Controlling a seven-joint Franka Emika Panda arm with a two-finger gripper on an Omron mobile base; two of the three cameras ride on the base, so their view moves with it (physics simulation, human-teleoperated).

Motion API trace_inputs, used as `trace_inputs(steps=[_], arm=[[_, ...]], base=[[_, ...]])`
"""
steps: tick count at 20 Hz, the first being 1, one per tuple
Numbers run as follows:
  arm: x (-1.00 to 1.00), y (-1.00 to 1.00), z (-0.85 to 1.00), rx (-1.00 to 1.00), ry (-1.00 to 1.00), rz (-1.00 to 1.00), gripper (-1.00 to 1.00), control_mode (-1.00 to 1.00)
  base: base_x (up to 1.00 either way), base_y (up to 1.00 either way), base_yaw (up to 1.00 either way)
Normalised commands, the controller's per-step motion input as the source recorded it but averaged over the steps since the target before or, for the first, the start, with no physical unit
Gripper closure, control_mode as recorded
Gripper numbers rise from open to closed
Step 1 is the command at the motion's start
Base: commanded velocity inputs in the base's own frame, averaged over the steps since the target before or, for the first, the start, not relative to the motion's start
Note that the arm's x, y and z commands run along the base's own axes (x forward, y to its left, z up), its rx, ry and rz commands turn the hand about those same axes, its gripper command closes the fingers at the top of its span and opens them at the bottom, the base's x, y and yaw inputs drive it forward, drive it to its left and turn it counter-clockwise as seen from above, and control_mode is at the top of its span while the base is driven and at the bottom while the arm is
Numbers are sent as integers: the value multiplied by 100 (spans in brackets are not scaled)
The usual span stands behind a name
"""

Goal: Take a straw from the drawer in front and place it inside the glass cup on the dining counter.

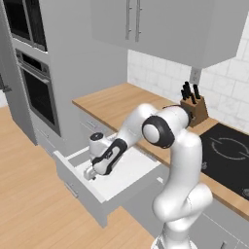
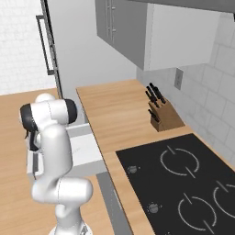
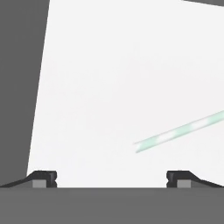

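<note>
Claw (image 3: 111,177) is wide open, nothing between the fingertips (image 3: 43,178); both tips sit well apart at the bottom of the hand view, above the white drawer floor.

Straw (image 3: 183,129) lies flat on the drawer's white interior, pale with a greenish tint, running from about centre out toward 3 o'clock in the hand view and cut off by the right edge. Its near end sits above and slightly right of the midpoint between the tips, apart from both. No contact.

Drawer (image 1: 73,187) is pulled out under the wall bench (image 1: 114,104), light-grey front, white inside. In the left base view the claw (image 1: 90,172) hangs inside the open drawer near its front-left part, arm bent down from the 4 o'clock side. Straw too thin to make out from there.

Right base view: arm stands at 8 o'clock, drawer (image 2: 85,153) partly hidden behind it, white floor visible beside the bench edge.

On the wall bench: knife block (image 1: 194,109) at the back near the tiled wall, black cooktop (image 1: 228,155) to its right. Wall oven (image 1: 36,92) to the left of the drawer, upper cabinets (image 1: 160,24) overhead.
</note>
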Motion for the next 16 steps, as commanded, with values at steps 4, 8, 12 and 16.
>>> trace_inputs(steps=[4,8,12,16], arm=[[-71,26,37,6,0,-18,-100,-100],[26,-41,42,1,7,-44,-100,-100],[70,-52,16,0,12,-50,-100,-100],[55,-33,-2,0,9,-37,-100,-100]], base=[[0,0,0],[0,0,0],[0,0,0],[0,0,0]])
